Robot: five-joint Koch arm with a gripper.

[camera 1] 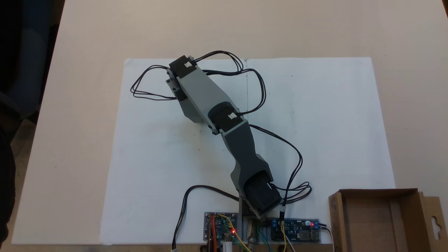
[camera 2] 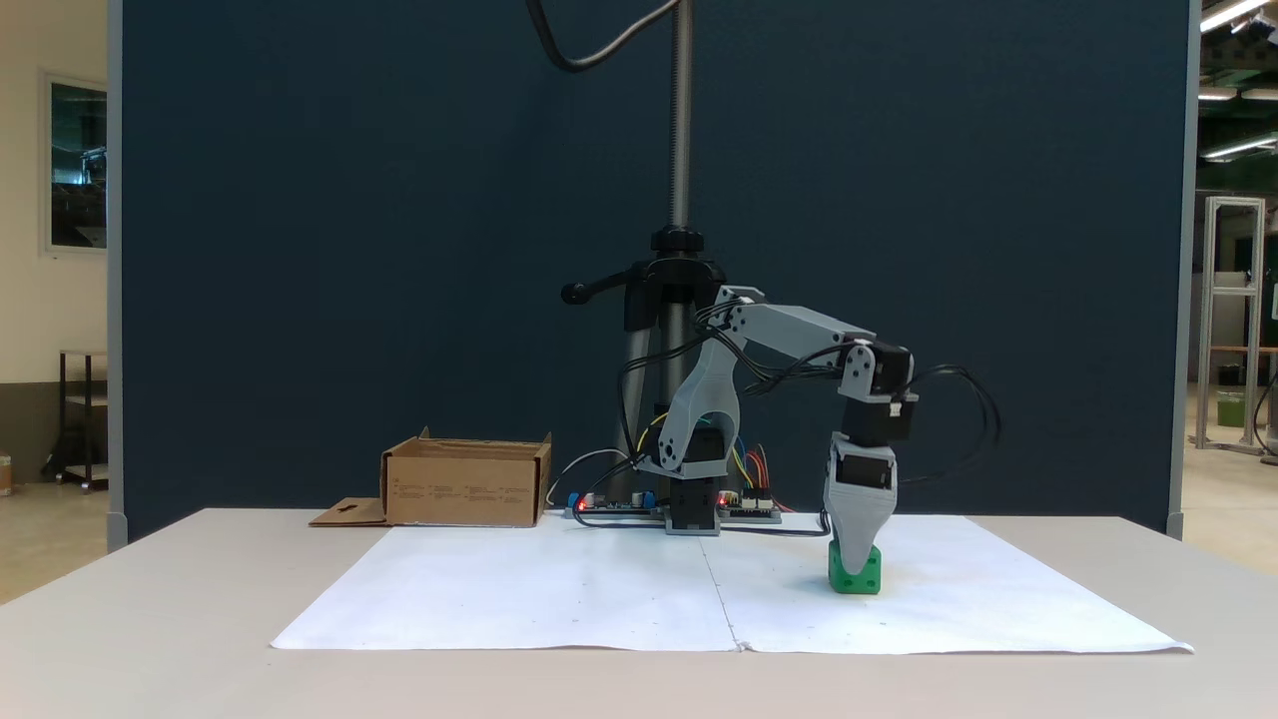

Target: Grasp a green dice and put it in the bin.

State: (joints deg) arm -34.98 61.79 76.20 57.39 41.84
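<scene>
Both fixed views: gripper tip upon green dice (grip state unclear), bin well apart.

Illumination is even and diffuse from above in both fixed views. The paper reads bright without clipping. Soft shadows lie beneath the arm. Ceiling lamps glare at upper right. Focus is slightly soft throughout.
</scene>
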